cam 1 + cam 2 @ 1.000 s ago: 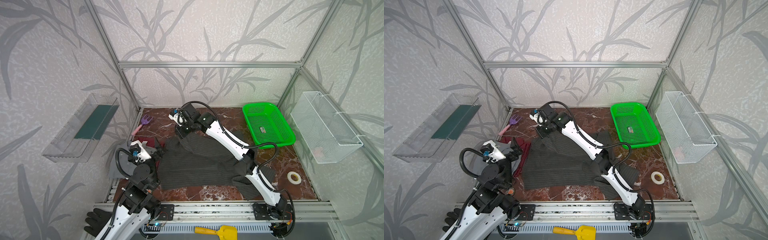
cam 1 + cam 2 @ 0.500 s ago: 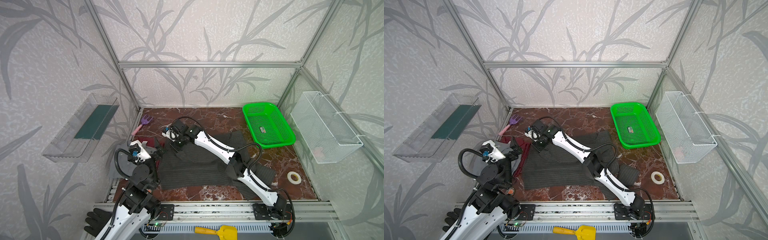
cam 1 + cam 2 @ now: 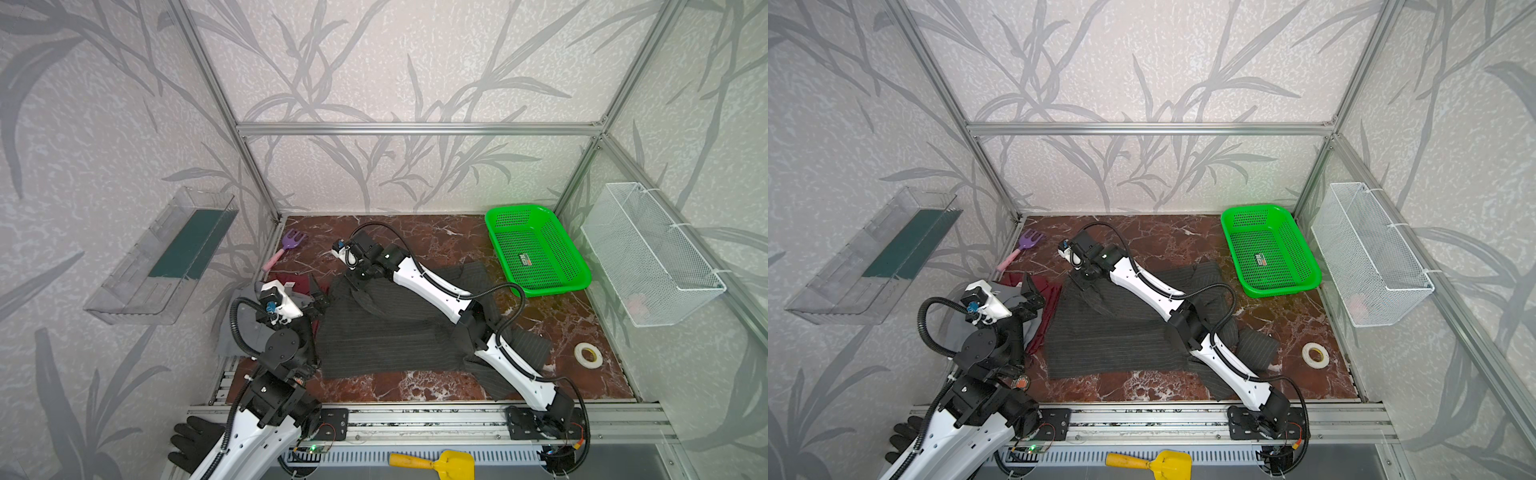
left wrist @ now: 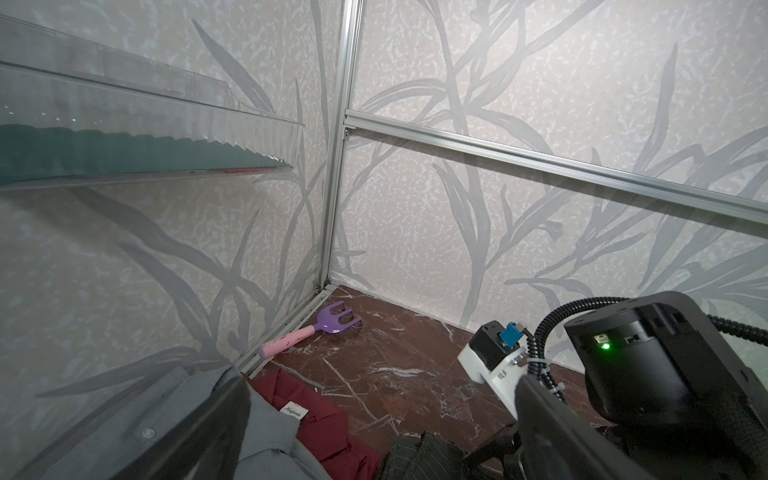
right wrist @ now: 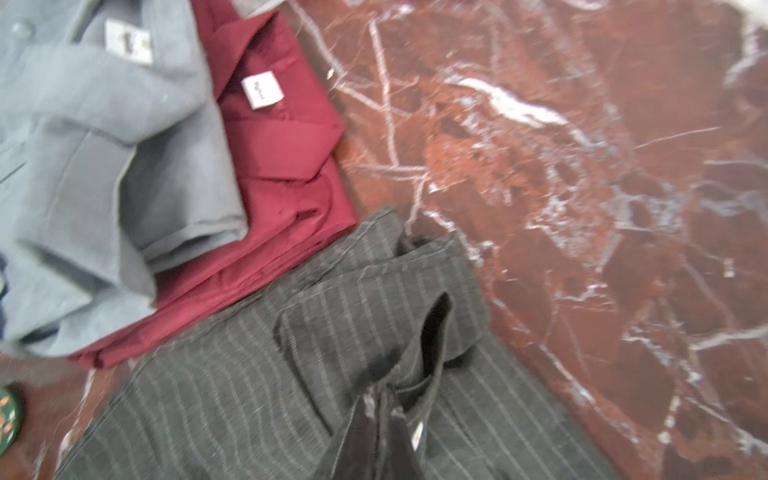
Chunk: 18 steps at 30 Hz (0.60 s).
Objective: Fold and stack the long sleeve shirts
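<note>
Pinstripe shirt spread mid-table, soft, limp, likely slumps when lifted; grey shirt folded atop red shirt just beside. My right claw clenched on pinstripe fold at far-left corner; I'd pinch doubled edges, not single layer. My left claw gaping, empty

grey shirt: largely hidden under the left arm in both top views.
pinstriped shirt: middle covered by the right arm.
red shirt: tag print blurred, unreadable.
yellow scoop: cut by the bottom edge.
basket label: too small to read.
</note>
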Each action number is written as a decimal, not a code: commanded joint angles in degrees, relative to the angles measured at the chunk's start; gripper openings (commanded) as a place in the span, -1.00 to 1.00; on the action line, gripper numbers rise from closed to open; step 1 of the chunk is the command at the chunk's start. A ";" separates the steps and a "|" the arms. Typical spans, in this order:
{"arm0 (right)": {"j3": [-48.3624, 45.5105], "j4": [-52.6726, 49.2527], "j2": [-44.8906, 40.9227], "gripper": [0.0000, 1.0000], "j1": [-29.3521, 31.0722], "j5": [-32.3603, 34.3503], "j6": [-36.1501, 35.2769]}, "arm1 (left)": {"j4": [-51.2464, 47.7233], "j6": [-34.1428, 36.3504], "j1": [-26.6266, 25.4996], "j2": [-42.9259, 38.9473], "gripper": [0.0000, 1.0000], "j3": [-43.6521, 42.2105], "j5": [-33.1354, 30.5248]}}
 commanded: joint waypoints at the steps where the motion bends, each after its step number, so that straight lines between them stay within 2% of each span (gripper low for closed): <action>1: 1.87 3.42 -0.63 -1.00 0.61 2.55 0.86 | 1.59 0.94 0.22 0.04 0.98 -0.62 -0.71; 3: 1.42 4.53 -0.20 -1.00 0.93 2.78 0.34 | 1.60 1.02 0.26 0.07 0.98 -0.64 -0.63; 7: 0.97 6.10 1.12 -1.00 2.80 -2.64 -0.90 | 2.02 1.35 0.25 0.14 0.98 -0.87 -0.54; 12: -0.71 7.06 2.56 -1.00 5.65 -3.30 -2.78 | 2.17 1.73 0.23 0.19 0.98 -0.82 -0.62; 16: -0.16 6.80 3.97 -1.00 5.36 -6.21 0.83 | 2.05 1.72 0.28 0.24 0.98 -0.91 -0.54; 18: 0.42 7.01 4.10 -1.00 3.74 -10.96 3.66 | 2.04 1.73 0.27 0.31 0.98 -0.86 -0.31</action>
